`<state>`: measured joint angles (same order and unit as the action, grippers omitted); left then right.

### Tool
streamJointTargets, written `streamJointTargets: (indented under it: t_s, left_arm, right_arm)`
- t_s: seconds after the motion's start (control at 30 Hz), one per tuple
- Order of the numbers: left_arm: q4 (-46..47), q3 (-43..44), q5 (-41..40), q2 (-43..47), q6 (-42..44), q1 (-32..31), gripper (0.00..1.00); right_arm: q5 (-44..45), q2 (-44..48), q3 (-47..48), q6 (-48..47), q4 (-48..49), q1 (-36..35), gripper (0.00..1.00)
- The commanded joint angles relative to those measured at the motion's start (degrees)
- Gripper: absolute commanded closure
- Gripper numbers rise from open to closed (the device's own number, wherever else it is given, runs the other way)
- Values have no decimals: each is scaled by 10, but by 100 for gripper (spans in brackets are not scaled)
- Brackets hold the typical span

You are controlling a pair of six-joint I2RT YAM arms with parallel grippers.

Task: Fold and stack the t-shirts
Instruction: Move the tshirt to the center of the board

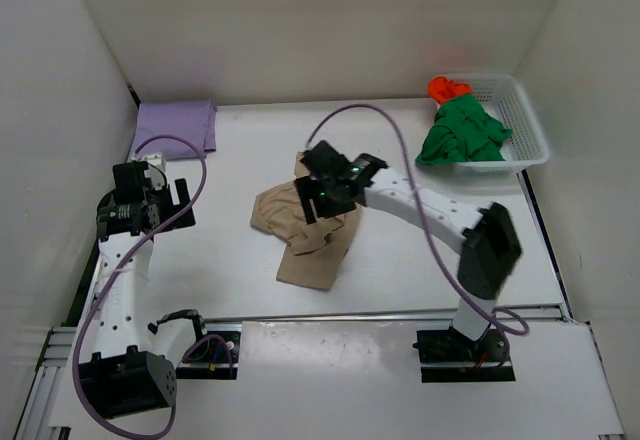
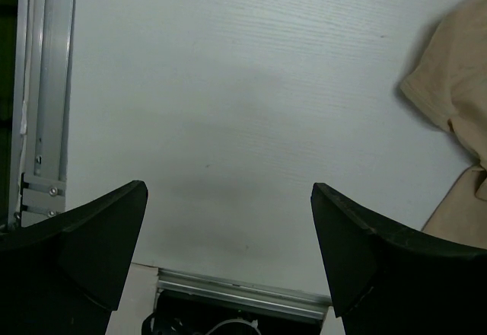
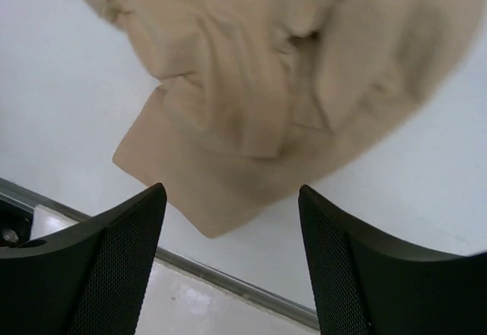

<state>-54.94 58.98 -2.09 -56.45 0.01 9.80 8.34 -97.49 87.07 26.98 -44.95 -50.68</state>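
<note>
One folded: lilac cloth t-shirt (image 1: 175, 125). Beige t-shirt (image 1: 312, 248) crumpled; green t-shirt (image 1: 465, 135), orange-red t-shirt (image 1: 447, 88) in white mesh basket (image 1: 532, 118). Left hand (image 2: 228, 202), right hand (image 3: 232, 198) open.

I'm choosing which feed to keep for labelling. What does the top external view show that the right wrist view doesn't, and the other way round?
Only the top external view: the folded lilac t-shirt at the far left, the white basket at the far right holding the green t-shirt and the orange-red t-shirt, and the left tool. Only the right wrist view: the cloth's creases and edges up close. Both: the crumpled beige t-shirt on the table, with the right tool open above it, holding nothing.
</note>
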Motion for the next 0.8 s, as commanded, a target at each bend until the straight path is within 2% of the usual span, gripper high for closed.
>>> streamJointTargets:
  t_s: [0.0, 0.03, 0.13, 0.27, 0.3, 0.4, 0.43, 0.53, 0.63, 0.77]
  left_arm:
    - [-14, -17, 21, 8, 0, 28, 0]
    - [-14, -23, 21, 8, 0, 33, 0]
    - [-14, -28, 21, 8, 0, 54, 0]
    - [-19, -28, 21, -8, 0, 65, 0]
    - [-19, -28, 21, -8, 0, 65, 0]
    - [-19, -16, 21, -19, 0, 65, 0]
    - [-24, -16, 21, -24, 0, 65, 0]
    - [-30, -11, 26, -24, 0, 65, 0]
    - [-30, -11, 46, -24, 0, 65, 0]
    - [-44, 3, 67, -37, 0, 65, 0]
  right_arm:
    - [-14, -114, 85, -65, 8, -36, 26]
    - [-14, -178, 159, -86, -6, -50, 27]
    - [-20, -262, 239, -91, -52, -67, 27]
    - [-5, -294, 216, -98, -7, -81, 27]
    - [10, -306, 221, -88, -7, -81, 30]
    - [33, -347, 240, -70, -30, -81, 55]
    - [34, -347, 245, -64, -36, -76, 73]
    - [5, -315, 238, -64, -31, -76, 98]
    - [-36, -258, 247, -64, -20, -87, 100]
    - [-137, -184, 325, -32, 2, -80, 100]
